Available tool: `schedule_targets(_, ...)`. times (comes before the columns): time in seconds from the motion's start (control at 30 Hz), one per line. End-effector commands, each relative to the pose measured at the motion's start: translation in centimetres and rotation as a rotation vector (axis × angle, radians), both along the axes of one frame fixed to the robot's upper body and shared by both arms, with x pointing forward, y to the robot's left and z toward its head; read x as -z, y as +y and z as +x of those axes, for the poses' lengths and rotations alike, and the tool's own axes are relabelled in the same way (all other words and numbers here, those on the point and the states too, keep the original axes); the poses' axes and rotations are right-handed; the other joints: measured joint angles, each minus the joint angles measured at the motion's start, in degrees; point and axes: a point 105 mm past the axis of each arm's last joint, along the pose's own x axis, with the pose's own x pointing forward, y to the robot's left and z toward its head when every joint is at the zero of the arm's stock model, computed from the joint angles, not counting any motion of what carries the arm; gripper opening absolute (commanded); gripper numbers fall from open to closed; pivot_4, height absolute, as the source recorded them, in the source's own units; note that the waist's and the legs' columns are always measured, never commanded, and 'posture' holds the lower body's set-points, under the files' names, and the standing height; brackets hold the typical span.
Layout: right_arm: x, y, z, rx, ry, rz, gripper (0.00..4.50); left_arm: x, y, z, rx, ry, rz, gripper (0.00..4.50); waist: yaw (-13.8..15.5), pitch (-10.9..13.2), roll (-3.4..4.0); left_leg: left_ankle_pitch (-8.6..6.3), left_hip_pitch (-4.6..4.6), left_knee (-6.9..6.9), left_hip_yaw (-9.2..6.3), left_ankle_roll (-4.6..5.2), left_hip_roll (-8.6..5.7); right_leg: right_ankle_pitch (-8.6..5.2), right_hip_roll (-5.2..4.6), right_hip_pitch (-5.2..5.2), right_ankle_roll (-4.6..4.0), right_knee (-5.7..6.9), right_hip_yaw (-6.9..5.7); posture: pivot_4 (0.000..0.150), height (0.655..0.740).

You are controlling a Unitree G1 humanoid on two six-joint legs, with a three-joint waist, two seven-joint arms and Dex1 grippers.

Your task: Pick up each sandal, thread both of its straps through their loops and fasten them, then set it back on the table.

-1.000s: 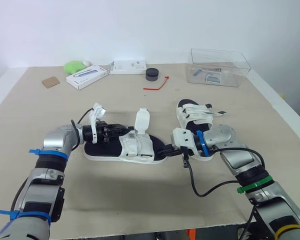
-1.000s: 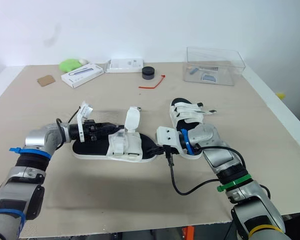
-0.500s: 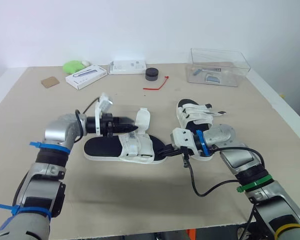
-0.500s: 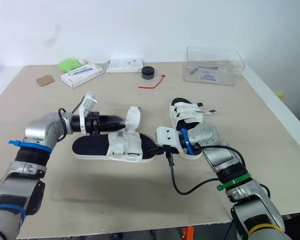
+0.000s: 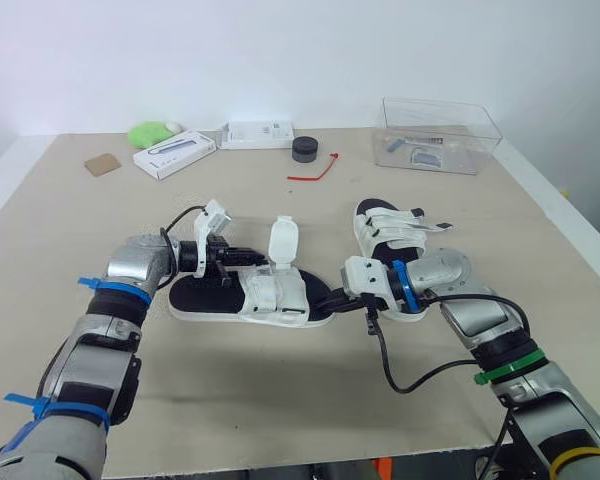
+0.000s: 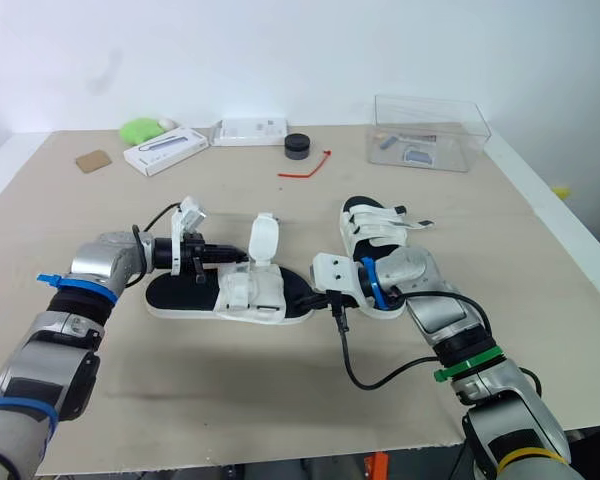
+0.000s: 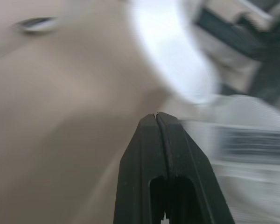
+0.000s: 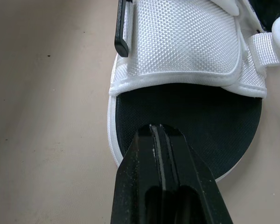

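The left gripper (image 7: 157, 115) is seen with its two black fingers pressed together and nothing pinched between them. Within the last second it has been kept low over the open end of the near sandal (image 5: 270, 297) and brought in toward the upright strap (image 5: 283, 240), just beside which its tips are now held. Whether the strap is touched cannot be told.

The right gripper (image 8: 156, 127) is likewise closed. It is laid on the black footbed at the sandal's other end, in front of the broad white band, and it has not been moved in that time, so the shoe appears to be pinned in place.

The sandal itself is left flat in the middle of the table (image 5: 280, 400), toward the near edge, and its strap is still standing free and unthreaded. The approach is therefore judged to be made but the grasp not yet taken. The fingers would probably have to be parted before the strap could be fed through its loop.

The second sandal (image 5: 385, 232) is lying behind the right arm, toward the right edge, with its straps folded across it.
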Motion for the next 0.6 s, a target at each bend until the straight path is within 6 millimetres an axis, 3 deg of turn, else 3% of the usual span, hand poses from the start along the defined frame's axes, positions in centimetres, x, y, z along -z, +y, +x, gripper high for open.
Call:
schedule_targets(0.03,1.4,-0.8,-0.1,0.023,0.033,-0.058,0.0,-1.9,0.2,1.4,-0.052,-0.092,-0.011,0.04,0.01,0.0,0.0,0.0,-0.01,0.0,0.01,0.0,0.0,0.0,0.0,0.0,0.0,0.0,-0.01,0.15,0.74)
schedule_targets(0.2,1.4,-0.8,-0.1,0.025,0.03,-0.058,0.0,-4.2,-0.2,2.3,-0.09,-0.092,-0.146,0.04,0.07,0.01,-0.02,0.0,-0.05,0.0,0.0,0.0,0.0,0.0,0.0,-0.03,0.0,0.0,-0.02,0.15,0.74)
schedule_targets(0.23,1.4,-0.8,-0.1,0.025,0.029,-0.058,0.0,-4.6,-0.2,2.4,-0.089,-0.077,-0.17,0.27,0.06,0.01,-0.02,0.0,-0.05,0.0,0.0,0.0,0.0,0.0,0.0,-0.03,0.0,-0.01,-0.02,0.15,0.74)
schedule_targets(0.37,1.4,-0.9,-0.1,0.026,0.029,-0.059,0.0,-5.4,-0.5,2.0,-0.046,-0.018,-0.221,1.68,-0.02,0.01,-0.02,0.0,-0.07,0.0,0.01,0.0,-0.01,-0.01,0.01,-0.04,0.01,0.0,-0.03,0.15,0.74)
schedule_targets(0.53,1.4,-1.0,-0.1,0.027,0.028,-0.061,0.0,-4.7,-1.2,1.2,0.016,0.077,-0.217,4.21,-0.08,0.01,-0.02,0.0,-0.08,0.0,0.0,0.0,-0.01,-0.01,0.01,-0.04,0.02,0.0,-0.05,0.15,0.74)
schedule_targets(0.6,1.5,-1.0,-0.1,0.028,0.027,-0.062,0.0,-4.4,-1.6,0.9,0.044,0.117,-0.224,4.45,-0.08,0.01,-0.02,0.0,-0.09,0.0,-0.01,0.0,-0.01,-0.01,0.01,-0.04,0.01,0.0,-0.07,0.15,0.74)
